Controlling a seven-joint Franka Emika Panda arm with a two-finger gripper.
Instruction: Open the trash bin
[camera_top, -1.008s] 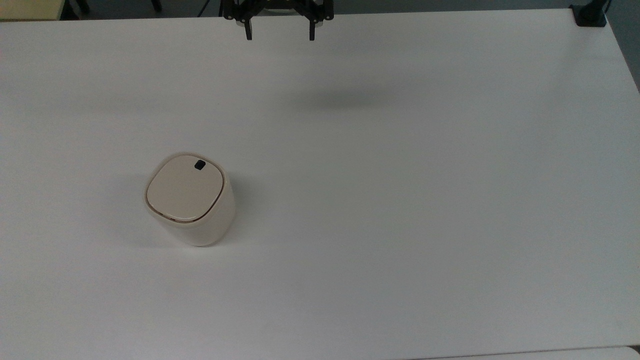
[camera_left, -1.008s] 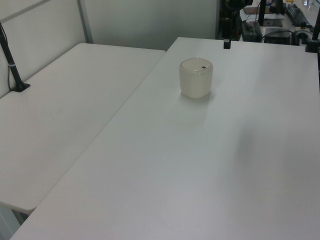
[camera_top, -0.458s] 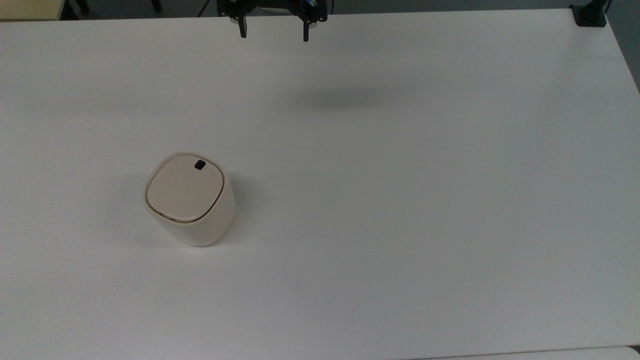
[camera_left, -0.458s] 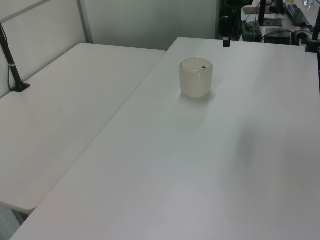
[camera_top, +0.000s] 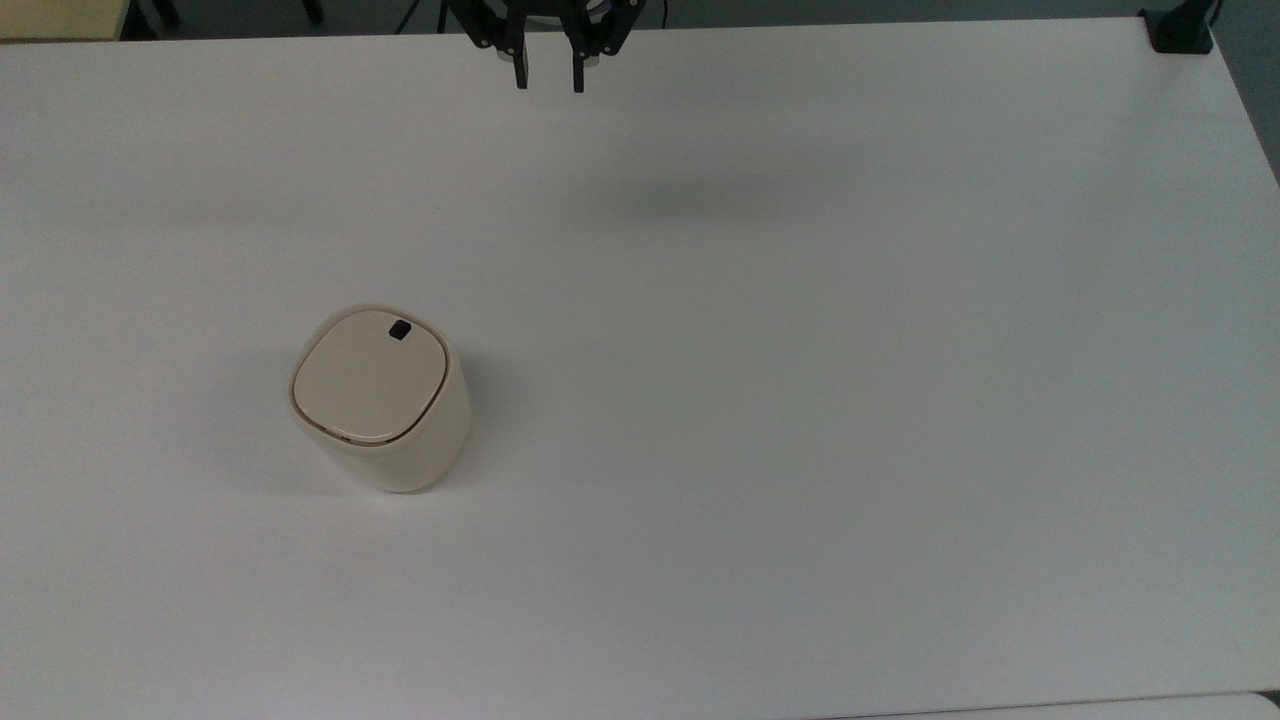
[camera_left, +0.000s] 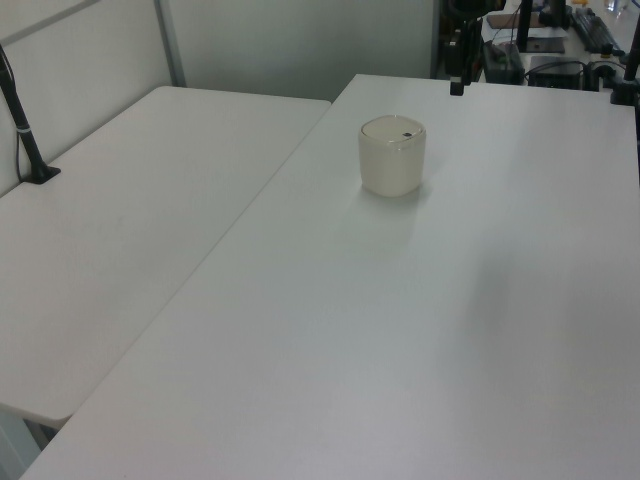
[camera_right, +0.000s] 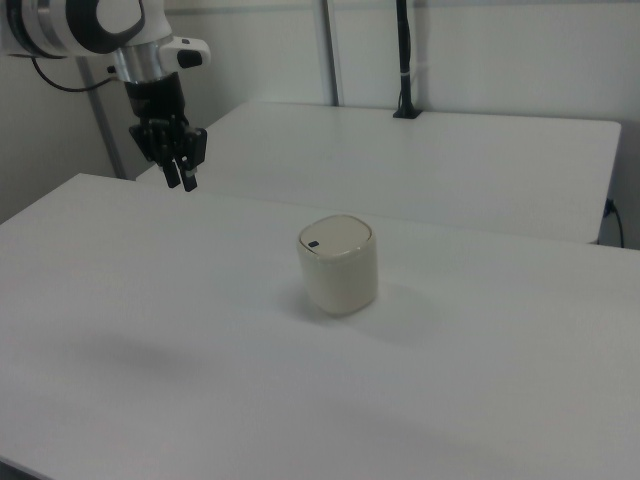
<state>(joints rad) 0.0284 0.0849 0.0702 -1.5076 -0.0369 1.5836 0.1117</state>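
gripper (camera_top: 548, 82) hangs high at the table's (camera_top: 800, 400) far edge, fingers a narrow gap apart, holding nothing. bin (camera_top: 382, 398) sits lid shut, well down and toward the top view's left, button (camera_top: 400, 330) facing the gripper.

The gripper (camera_top: 548, 78) hangs in the air over the far edge of the tabletop (camera_top: 800, 400) in the top view. The trash bin (camera_top: 381, 398) stands upright on the tabletop, well apart from the gripper. In the top view the trash bin is below the gripper and to the top view's left. In the right view the gripper (camera_right: 180, 180) is up at the right view's left, and the trash bin (camera_right: 339, 263) sits lower and to the right view's right. In the left view the gripper is nearer to us than the trash bin.
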